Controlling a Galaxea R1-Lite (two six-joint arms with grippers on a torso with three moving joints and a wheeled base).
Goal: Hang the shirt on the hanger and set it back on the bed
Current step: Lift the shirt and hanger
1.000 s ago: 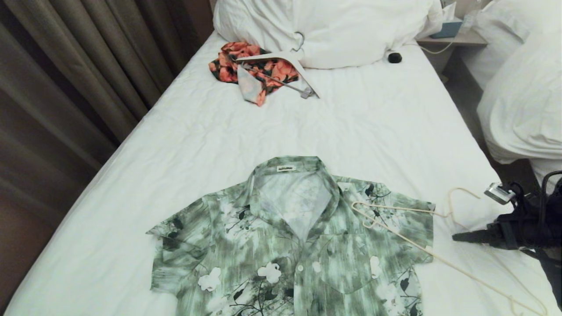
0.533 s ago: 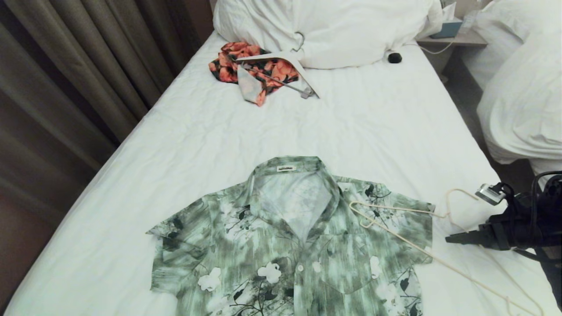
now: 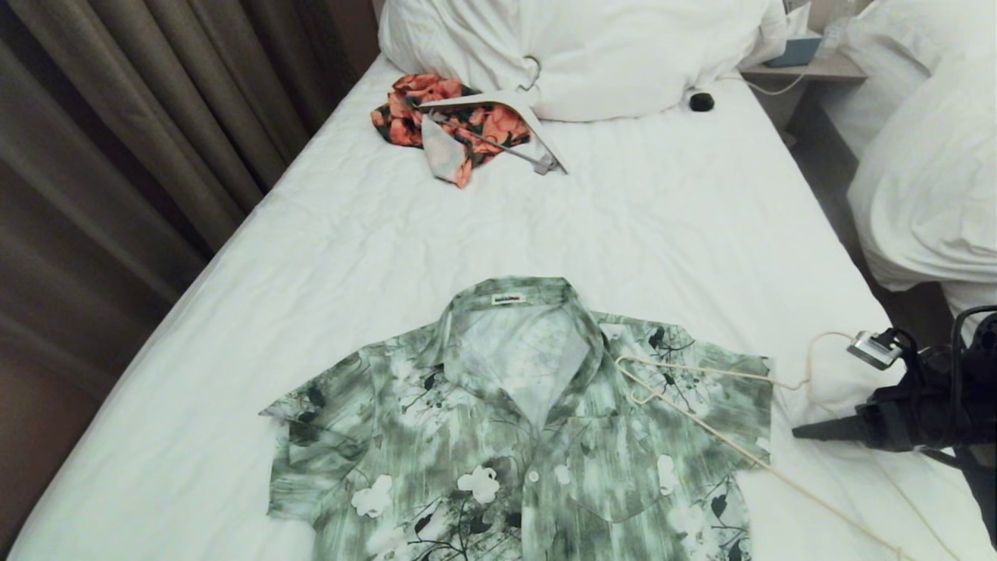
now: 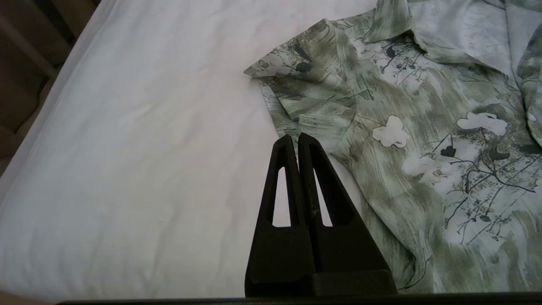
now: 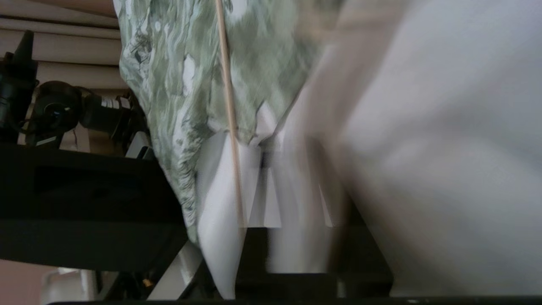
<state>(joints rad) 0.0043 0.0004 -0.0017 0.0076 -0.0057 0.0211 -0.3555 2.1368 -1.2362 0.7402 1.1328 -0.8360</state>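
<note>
Green-and-white mottled cotton, a short-sleeved collared shirt [image 3: 518,425] printed with white flowers and dark branches, lies flat and face up across the near end of the long white-sheeted bed [image 3: 639,234], its collar toward the head of the bed and its small white neck label showing; a thin cream wire hanger [image 3: 705,425] lies on top of it, one corner of the triangle on the shoulder nearest the bed's right edge, the frame running off the sleeve onto the bare sheet and the slim hook curling just beside that edge; the black right gripper [image 3: 802,431] reaches in level over the right edge, its fingers drawn together close by the hanger's wire, though whether the wire is caught between them cannot be told; the black left gripper [image 4: 296,142] hangs over the sheet near the shirt's other sleeve, fingers pressed together and empty; by the big white bunched pillow [image 3: 576,54] at the head of the bed lie an orange-red floral garment [image 3: 456,125] and a wide white hanger [image 3: 506,117].
</note>
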